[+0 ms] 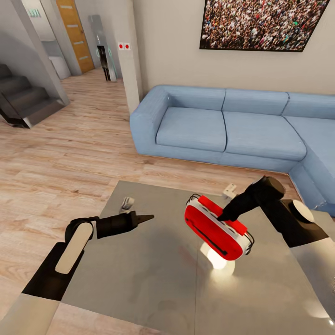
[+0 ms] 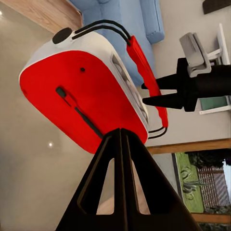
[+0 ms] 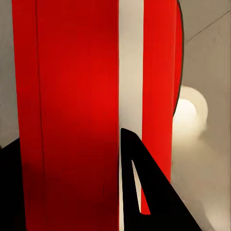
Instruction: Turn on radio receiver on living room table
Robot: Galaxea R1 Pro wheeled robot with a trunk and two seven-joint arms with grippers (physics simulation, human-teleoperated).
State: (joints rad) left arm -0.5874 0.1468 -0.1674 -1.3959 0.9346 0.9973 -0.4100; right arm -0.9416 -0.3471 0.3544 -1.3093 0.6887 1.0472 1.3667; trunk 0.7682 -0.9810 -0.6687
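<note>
The radio receiver (image 1: 214, 228) is a red box with a white rim band and a red handle bar on black wires. It hangs tilted just above the glossy grey table (image 1: 139, 279). My right gripper (image 1: 222, 217) comes down on its upper edge and is shut on the radio receiver (image 3: 72, 96), its red handle held between the fingers. My left gripper (image 1: 148, 217) is shut and empty, pointing at the radio from the left with a gap between them. In the left wrist view the radio receiver (image 2: 86, 101) shows its dark slot, with the right gripper (image 2: 147, 94) at its red handle.
A blue corner sofa (image 1: 232, 130) stands behind the table under a crowd picture (image 1: 260, 23). Two small white objects (image 1: 126, 203) (image 1: 229, 190) lie on the table's far part. A bright lamp reflection (image 1: 216, 258) shines under the radio. Stairs (image 1: 23, 102) rise at far left.
</note>
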